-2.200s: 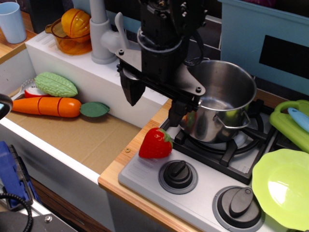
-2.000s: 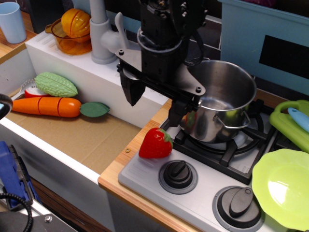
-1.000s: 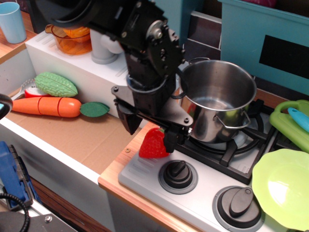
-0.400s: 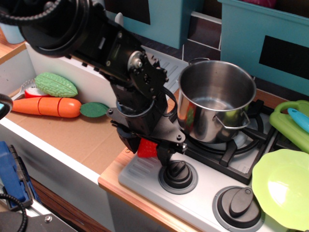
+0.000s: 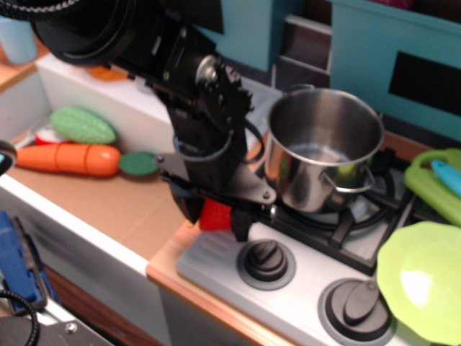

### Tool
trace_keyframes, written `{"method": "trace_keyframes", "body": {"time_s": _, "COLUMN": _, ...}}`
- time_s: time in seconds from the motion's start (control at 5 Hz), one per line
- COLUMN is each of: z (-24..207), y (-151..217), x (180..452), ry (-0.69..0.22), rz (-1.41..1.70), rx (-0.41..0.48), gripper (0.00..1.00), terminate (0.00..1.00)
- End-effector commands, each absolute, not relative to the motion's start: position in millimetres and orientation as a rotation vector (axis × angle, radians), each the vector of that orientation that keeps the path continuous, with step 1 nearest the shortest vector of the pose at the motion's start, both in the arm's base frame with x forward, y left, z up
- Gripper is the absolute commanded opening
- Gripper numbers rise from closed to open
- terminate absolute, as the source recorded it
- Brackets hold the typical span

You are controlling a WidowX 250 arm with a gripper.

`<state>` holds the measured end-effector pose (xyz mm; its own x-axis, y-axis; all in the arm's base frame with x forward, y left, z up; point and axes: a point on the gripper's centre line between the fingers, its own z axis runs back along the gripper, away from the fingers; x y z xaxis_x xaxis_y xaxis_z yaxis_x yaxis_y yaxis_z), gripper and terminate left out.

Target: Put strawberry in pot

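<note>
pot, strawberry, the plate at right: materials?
Pot: looks like stainless steel, polished; its wall mirrors nearby colours and it has thin wire loop handles.
Strawberry: probably glossy red plastic; only a uniform red patch shows between the gripper jaws.
Plate: likely plastic, lime green, smooth with a soft sheen and scalloped rim.

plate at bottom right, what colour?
Lime green, glossy plastic plate, seen in the only view, observation.image.

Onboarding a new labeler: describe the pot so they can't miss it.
Start at the toy stove on the right, with two dark knobs along its front edge. On the black burner grate behind the knobs stands the pot: a shiny steel cylinder with wire loop handles, the only metal vessel, unlike the flat green plate nearby.
</note>
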<state>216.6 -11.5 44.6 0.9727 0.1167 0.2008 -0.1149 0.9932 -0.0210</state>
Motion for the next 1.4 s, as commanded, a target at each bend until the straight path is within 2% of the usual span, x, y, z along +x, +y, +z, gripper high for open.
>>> {"method": "trace_keyframes", "body": {"time_s": 0.0, "z": 98, "y": -8, "x": 224, "ry": -0.218, "rz": 0.126, "rx": 0.109, "gripper": 0.0, "terminate": 0.0}}
{"method": "trace_keyframes", "body": {"time_s": 0.2, "z": 131, "y": -16, "x": 228, "ry": -0.198, "rz": 0.142, "rx": 0.187, "gripper": 0.0, "terminate": 0.0}}
{"method": "trace_keyframes", "body": {"time_s": 0.4, "z": 157, "y": -28, "x": 245, "ry": -0.194, "rz": 0.1, "rx": 0.219, "gripper": 0.0, "terminate": 0.0}}
{"method": "trace_keyframes", "body": {"time_s": 0.6, "z": 169, "y": -44, "x": 269, "ry": -0.231, "rz": 0.03, "rx": 0.214, "gripper": 0.0, "terminate": 0.0}}
{"method": "trace_keyframes", "body": {"time_s": 0.8, "z": 162, "y": -58, "x": 296, "ry": -0.275, "rz": -0.019, "rx": 0.189, "gripper": 0.0, "terminate": 0.0}}
{"method": "trace_keyframes", "body": {"time_s": 1.0, "z": 147, "y": -56, "x": 306, "ry": -0.279, "rz": -0.038, "rx": 0.102, "gripper": 1.0, "terminate": 0.0}}
{"method": "trace_keyframes", "body": {"time_s": 1.2, "z": 138, "y": -58, "x": 308, "ry": -0.322, "rz": -0.053, "rx": 0.053, "gripper": 1.0, "terminate": 0.0}}
